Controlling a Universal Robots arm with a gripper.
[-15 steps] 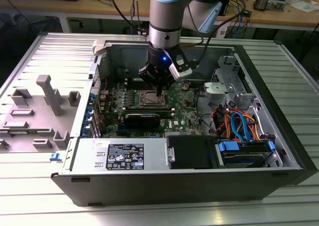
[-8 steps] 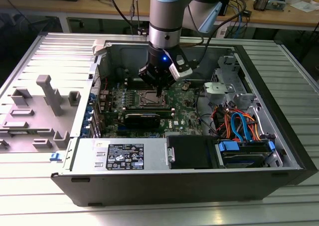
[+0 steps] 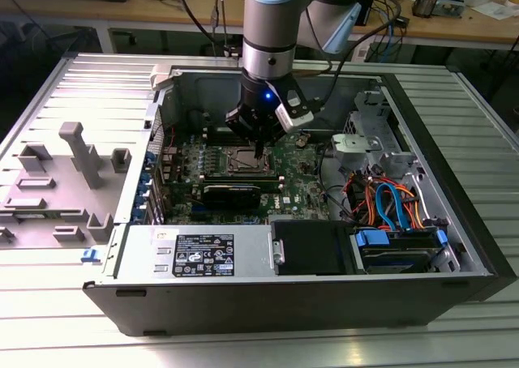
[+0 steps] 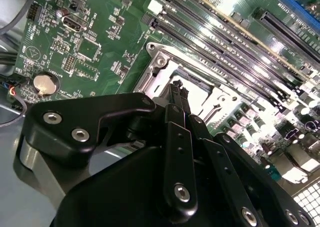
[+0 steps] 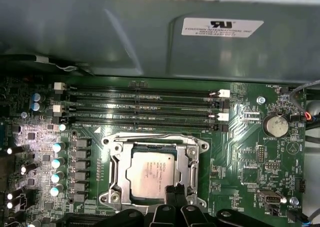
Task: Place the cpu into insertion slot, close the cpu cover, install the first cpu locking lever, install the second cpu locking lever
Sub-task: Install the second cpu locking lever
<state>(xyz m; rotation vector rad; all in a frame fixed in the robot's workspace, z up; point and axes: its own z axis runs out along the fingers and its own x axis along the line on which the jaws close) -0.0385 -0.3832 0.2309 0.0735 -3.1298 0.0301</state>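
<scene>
In the exterior view you see the arm reaching down into the open computer case [image 3: 454,246], which lies on its side on a ribbed metal table [image 3: 73,303]. The gripper [image 3: 260,151] hangs directly over the insertion slot [image 3: 242,162] in the middle of the green motherboard [image 3: 296,186], its dark fingertips close together at the edge of the slot nearer the exterior view's right. A black graphics card [image 3: 232,194] sits just in front of the slot, the power supply [image 3: 199,252] lies along the near wall, and a bundle of orange and blue cables [image 3: 388,202] fills the bay on the exterior view's right. A grey fixture [image 3: 57,181] stands on the table at the exterior view's left.

In the second wrist view your gripper [image 4: 178,89] shows its fingers [image 4: 174,99] pressed almost together, with no object seen between them, tips down on the silvery frame of the socket. The memory slots [image 4: 225,42] run just beyond the socket, and a coin battery [image 4: 44,83] lies well apart from it.

In the first wrist view the cpu [image 5: 150,173] lies flat inside the insertion slot, with the cpu cover [image 5: 190,174] down around it, framing its silver top. The fingertips [image 5: 170,193] meet at the socket's frame just beside the chip. You cannot tell from here whether either locking lever is latched.
</scene>
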